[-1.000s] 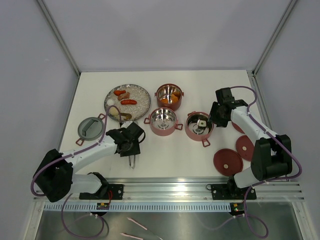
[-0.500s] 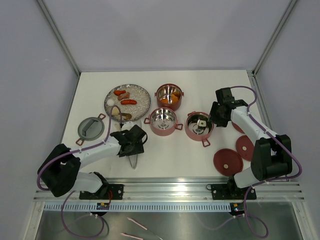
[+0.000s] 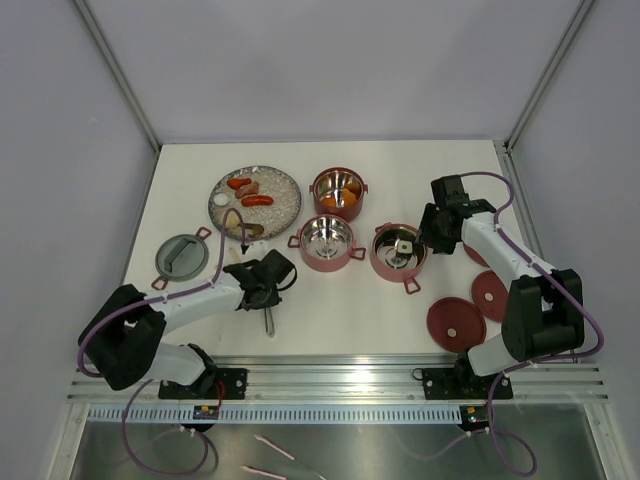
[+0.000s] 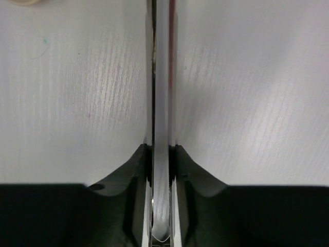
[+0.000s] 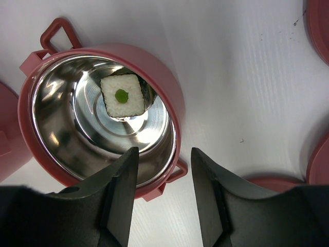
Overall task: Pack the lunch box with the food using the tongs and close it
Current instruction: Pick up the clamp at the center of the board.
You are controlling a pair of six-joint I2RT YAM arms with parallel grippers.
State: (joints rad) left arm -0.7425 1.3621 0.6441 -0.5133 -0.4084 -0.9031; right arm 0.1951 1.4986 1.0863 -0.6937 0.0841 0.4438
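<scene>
Tongs (image 4: pixel 162 103) | pinched in left tool (image 4: pixel 161 149) | right tool (image 5: pixel 160 170) spread beside lunch box tier (image 5: pixel 175 118)

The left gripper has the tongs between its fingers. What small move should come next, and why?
Probably lift the tongs slightly off the table. The left gripper looks closed on them in the left wrist view, they sit low over the surface, and the food waits on the grey plate further away.

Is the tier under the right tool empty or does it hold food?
Not empty: one white square piece with a green centre lies inside the tier.
</scene>
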